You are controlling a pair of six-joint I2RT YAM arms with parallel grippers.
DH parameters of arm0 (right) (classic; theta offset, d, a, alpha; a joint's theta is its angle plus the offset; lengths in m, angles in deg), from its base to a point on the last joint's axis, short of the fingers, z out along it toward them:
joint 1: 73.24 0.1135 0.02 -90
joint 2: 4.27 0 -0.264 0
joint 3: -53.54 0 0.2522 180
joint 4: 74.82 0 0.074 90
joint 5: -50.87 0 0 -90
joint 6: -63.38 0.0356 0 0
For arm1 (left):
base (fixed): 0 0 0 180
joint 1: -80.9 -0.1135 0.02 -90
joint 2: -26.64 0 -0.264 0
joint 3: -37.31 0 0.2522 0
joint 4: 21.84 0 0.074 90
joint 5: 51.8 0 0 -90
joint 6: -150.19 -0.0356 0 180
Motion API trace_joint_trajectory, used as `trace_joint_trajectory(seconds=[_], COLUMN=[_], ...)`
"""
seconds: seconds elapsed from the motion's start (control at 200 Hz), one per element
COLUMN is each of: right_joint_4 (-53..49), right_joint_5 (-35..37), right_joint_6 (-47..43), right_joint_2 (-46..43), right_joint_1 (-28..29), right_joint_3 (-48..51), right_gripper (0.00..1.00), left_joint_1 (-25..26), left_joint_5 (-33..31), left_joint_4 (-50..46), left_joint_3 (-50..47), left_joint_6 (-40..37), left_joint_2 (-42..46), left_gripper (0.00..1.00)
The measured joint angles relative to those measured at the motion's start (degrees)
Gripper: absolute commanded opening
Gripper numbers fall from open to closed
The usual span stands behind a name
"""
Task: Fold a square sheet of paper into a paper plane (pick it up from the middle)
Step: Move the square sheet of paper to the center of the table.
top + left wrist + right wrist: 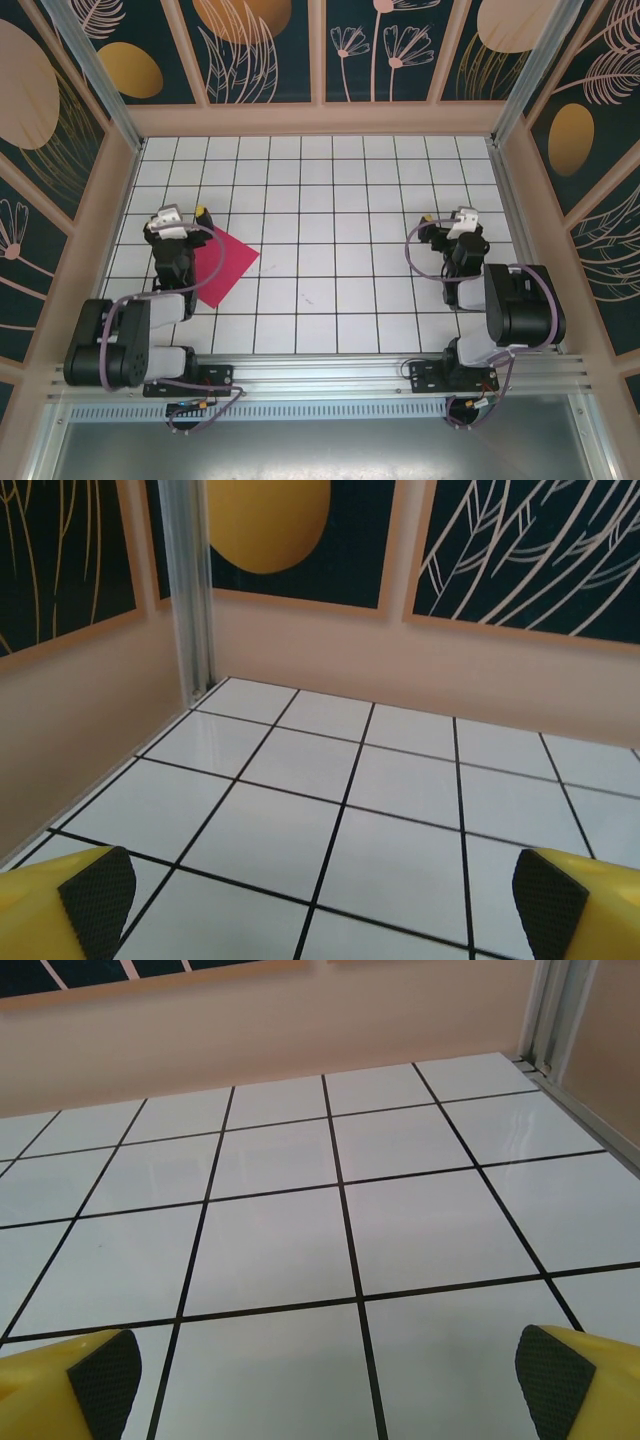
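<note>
Starting point: sheet flat, pickup pending

The square sheet of paper point(228, 262) lies flat and uncreased, just right of the left gripper point(320, 905), one edge under that arm. The left jaws stand wide apart and empty. The right gripper point(328, 1385) is well apart and likewise spread. Likely step: first pickup. The next move needs a pinch at the sheet's edge.
</note>
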Motion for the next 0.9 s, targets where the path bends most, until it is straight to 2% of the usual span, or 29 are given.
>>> trace_joint_trajectory(seconds=[0.145, 0.195, 0.26, 0.385, 0.485, 0.63, 0.901], right_joint_4=[-26.4, -35.1, -42.5, -50.4, -55.5, -59.4, -61.1], right_joint_5=[3.0, 2.6, -1.8, -12.5, -17.4, -19.8, -20.2], right_joint_6=[9.1, 12.3, 15.1, 18.6, 20.8, 22.8, 25.6], right_joint_2=[-6.3, -6.6, -7.0, -11.1, -14.0, -17.6, -18.1], right_joint_1=[0.3, 0.3, 0.3, 0.9, 2.2, 5.9, 10.3], right_joint_3=[-16.5, -23.5, -29.8, -29.0, -26.8, -24.8, -23.9], right_gripper=[0.99, 0.99, 0.99, 0.99, 0.99, 0.99, 0.99], left_joint_1=[0.0, -0.2, -0.3, -0.2, 0.1, 3.8, 6.2], left_joint_5=[-2.3, 0.2, 5.4, 14.0, 17.8, 16.5, 14.6], left_joint_4=[-16.1, -21.6, -28.5, -44.2, -55.3, -69.3, -78.5], left_joint_3=[9.9, 13.9, 19.0, 28.0, 29.2, 27.8, 21.5], left_joint_6=[10.0, 12.9, 16.1, 21.0, 23.7, 25.7, 28.0], left_joint_2=[7.8, 8.1, 5.6, -2.9, -6.5, -7.0, -3.8], left_gripper=[0.98, 0.98, 0.93, 0.86, 0.84, 0.86, 0.85])
